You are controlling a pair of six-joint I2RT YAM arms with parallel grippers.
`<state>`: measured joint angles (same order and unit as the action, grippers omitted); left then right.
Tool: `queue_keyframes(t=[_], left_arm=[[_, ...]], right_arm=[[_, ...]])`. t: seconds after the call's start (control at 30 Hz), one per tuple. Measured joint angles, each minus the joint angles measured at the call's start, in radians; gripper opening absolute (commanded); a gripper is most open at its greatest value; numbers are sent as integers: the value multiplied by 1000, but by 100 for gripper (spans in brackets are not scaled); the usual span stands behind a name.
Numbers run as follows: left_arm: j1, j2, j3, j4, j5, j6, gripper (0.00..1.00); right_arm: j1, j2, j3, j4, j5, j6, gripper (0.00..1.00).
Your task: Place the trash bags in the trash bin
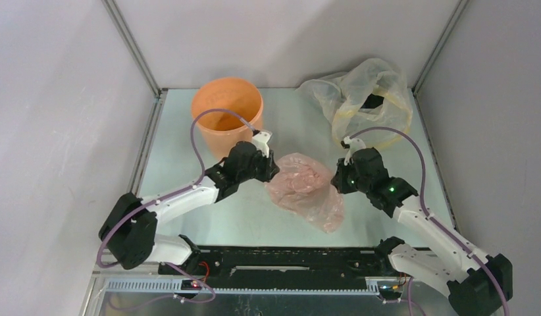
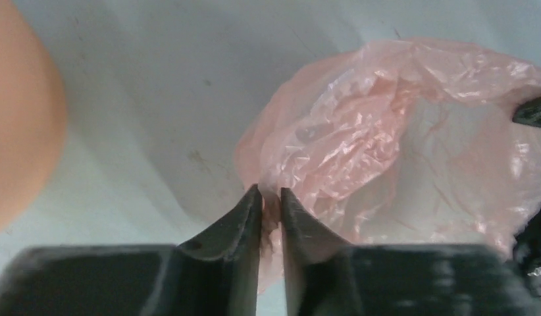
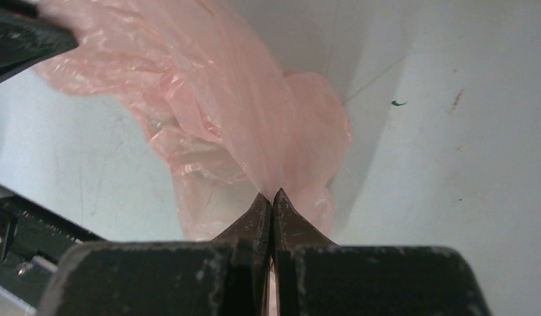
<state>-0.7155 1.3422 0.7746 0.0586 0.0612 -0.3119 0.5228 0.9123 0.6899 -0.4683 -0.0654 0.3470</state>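
Pink trash bag (image 1: 304, 187) is gripped at both sides: left gripper (image 2: 271, 197) pinches its bin-side edge, right gripper (image 3: 273, 196) is clamped on a fold. It spans between them; the orange bin (image 1: 227, 112) stands just beyond the left gripper, far-left of the bag

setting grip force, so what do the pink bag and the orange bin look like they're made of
The pink bag is probably thin plastic film: translucent, crinkled, glossy highlights. The orange bin looks like rigid moulded plastic: smooth walls, soft sheen; the exact plastic cannot be told.
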Motion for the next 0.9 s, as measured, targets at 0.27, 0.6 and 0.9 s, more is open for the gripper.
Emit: queue_keyframes(t=[0.27,0.6,0.9], left_arm=[[-102,-118,-27,-113,-174,-29,0],[-142,-156,-47,-233,-231,-206,0],[-186,-203,-77,-229,-211,-330,0]], right_arm=[[156,98,118,-55,315,-3,62],[488,37,140,-35,474,-43,58],[535,198,93,141,432,64,52]])
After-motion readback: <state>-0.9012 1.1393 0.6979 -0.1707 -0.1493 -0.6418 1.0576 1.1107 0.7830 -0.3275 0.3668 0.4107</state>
